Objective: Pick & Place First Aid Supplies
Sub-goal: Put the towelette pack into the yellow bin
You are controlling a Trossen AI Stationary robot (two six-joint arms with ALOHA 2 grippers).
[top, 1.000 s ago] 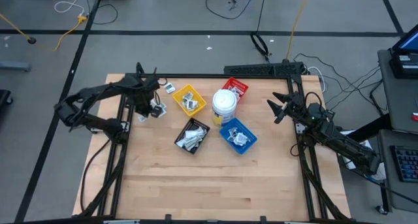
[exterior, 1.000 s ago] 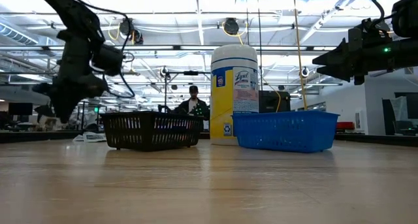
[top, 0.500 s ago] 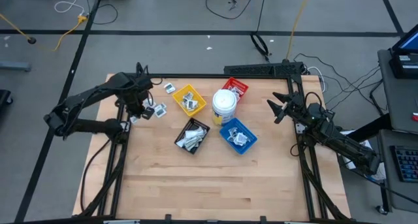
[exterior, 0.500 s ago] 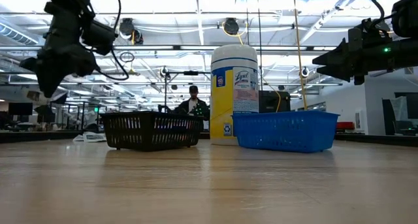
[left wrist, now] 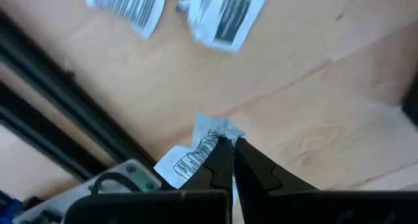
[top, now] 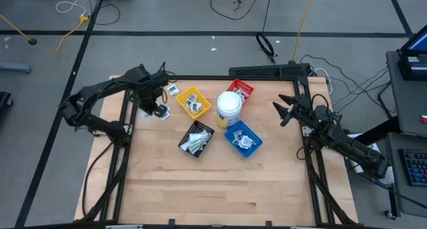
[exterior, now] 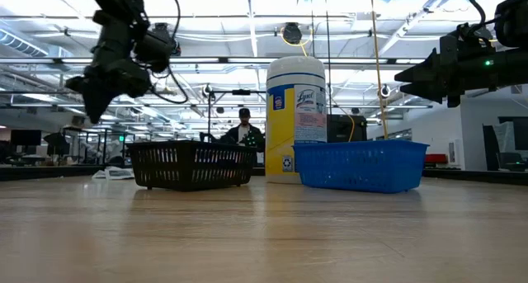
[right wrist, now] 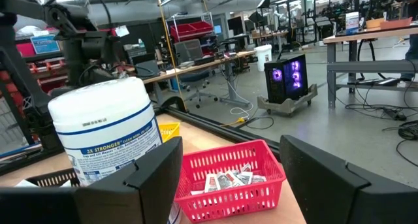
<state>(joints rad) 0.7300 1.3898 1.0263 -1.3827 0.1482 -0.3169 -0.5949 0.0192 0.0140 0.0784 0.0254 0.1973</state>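
My left gripper (top: 151,100) hangs over the table's far left part, left of the yellow tray (top: 193,101), shut on one small white printed packet (left wrist: 193,157). In the low view the gripper (exterior: 92,97) is well above the tabletop. Two more packets (left wrist: 225,15) (left wrist: 127,2) lie flat on the wood below it, and another (top: 173,90) lies farther back. The yellow, red (top: 240,91), black (top: 196,138) and blue (top: 243,137) trays hold several packets. My right gripper (top: 280,111) waits open at the right side, pointing level toward the trays. My left gripper pinches the packet's upper edge (left wrist: 212,139) between its two fingertips. The fingers come from above, pointing steeply down. The packet is lifted clear of the table and hangs crumpled beside and below the fingertips.
A round white wipes tub (top: 229,106) stands upright between the four trays. Black frame rails (top: 125,122) run along the table's left and right sides. Bare wood (top: 220,189) fills the table's near half. A person (exterior: 244,128) sits in the room beyond.
My left gripper, shut throughout, has risen from just above the tabletop with the packet and has swung a little toward the yellow tray.
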